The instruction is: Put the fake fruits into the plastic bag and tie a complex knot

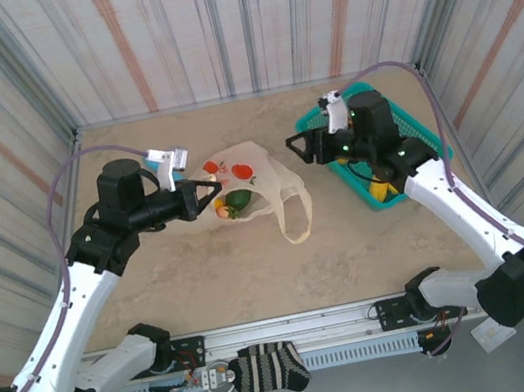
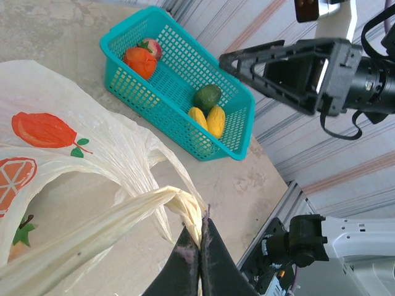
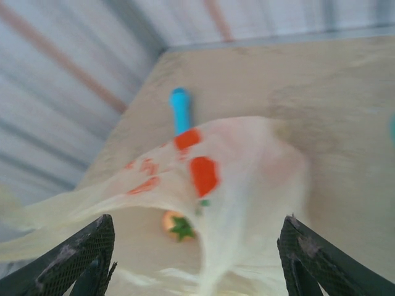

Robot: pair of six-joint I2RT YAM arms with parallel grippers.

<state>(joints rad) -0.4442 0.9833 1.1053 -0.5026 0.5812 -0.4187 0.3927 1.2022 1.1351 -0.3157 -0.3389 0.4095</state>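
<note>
Cream plastic bag point(image 1: 252, 169) lies mid-table, one handle pinched tight between the closed fingers of the left gripper point(image 1: 213, 195), seemingly to lift the mouth open; a few fake fruits point(image 1: 236, 204) already sit inside. Just right of it the right gripper point(image 1: 296, 149) hovers wide open and empty, facing the bag, while the remaining fruits point(image 2: 208, 117) wait in a teal basket point(image 1: 420, 128) far right. Mottled beige tabletop point(image 1: 205, 277); striped corrugated walls point(image 1: 211, 22) surround it.

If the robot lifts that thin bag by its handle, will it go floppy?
Probably floppy: the plastic bag lies crumpled, and its handle pulls into a thin strip where the left tool pinches it. Likely light too, thin enough to show the fruit inside. That fruit may make it sag.
</note>
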